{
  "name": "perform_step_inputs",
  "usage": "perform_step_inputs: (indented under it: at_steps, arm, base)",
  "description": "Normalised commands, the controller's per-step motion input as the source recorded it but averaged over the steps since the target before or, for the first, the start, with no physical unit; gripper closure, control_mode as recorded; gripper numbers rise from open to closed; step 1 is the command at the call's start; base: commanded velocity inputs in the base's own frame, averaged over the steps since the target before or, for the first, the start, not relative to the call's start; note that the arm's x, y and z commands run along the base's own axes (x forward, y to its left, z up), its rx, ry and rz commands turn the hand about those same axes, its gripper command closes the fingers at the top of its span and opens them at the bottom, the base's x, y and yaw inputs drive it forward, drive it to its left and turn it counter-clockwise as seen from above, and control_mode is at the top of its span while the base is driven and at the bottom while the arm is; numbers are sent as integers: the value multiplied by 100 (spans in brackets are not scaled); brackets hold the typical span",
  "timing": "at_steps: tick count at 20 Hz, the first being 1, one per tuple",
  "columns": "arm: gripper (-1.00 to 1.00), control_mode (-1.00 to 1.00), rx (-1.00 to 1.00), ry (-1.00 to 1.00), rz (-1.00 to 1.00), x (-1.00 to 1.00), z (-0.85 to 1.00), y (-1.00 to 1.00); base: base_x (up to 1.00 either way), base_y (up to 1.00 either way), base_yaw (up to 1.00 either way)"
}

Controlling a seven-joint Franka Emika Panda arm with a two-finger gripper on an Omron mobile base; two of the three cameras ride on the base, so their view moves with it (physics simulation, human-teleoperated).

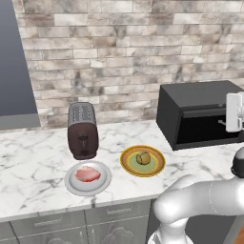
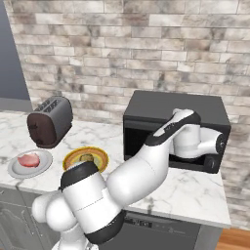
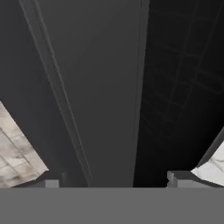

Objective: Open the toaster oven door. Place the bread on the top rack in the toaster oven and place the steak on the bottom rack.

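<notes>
Marble countertop (image 1: pixel 38 157), white with grey veining, runs across my left base view under a pale brick wall (image 1: pixel 119 43). At the right stands the large black boxy toaster oven (image 1: pixel 200 112), its dark front facing me; I cannot tell from here how far its door stands. The arm's white hand (image 1: pixel 234 112) sits against the oven's front at the right edge. Left of the oven, nearer to me, the small round tan roll of bread (image 1: pixel 143 157) sits on a yellow-rimmed green plate (image 1: pixel 128 167). Further left, the flat pinkish-red steak (image 1: pixel 87 174) lies on a plain grey-white plate (image 1: pixel 102 183), just in front of a dark brown slot toaster (image 1: pixel 82 129).

From the right base view, the toaster oven (image 2: pixel 161 105) sits at the far right of the counter, and my white arm (image 2: pixel 146 166) reaches across its front, hiding most of the glass. The bread (image 2: pixel 87 158) on its green plate and the steak (image 2: pixel 29 159) on its grey plate lie to the left, well apart from the oven, with the slot toaster (image 2: pixel 49 122) behind them.

In the hand view, the gripper (image 3: pixel 113 180) looks closely at a dark grey panel edge with black glass beside it, where faint rack wires show. The two fingertips (image 3: pixel 178 178) stand wide apart, with nothing between them.
</notes>
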Motion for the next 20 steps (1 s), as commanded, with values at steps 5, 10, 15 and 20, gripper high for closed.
perform_step_inputs:
  at_steps: [5, 10, 15, 20]
  arm:
    - [-100, -100, 2, -1, -5, 8, -15, 0]
    - [-100, -100, 2, -7, -3, 3, -10, -1]
    - [-100, -100, 2, -17, -7, 9, -14, 2]
    - [-100, -100, 0, -26, -12, 16, -12, -5]
  base:
    - [0, 0, 0]
    - [0, 0, 0]
    - [0, 0, 0]
    - [0, 0, 0]
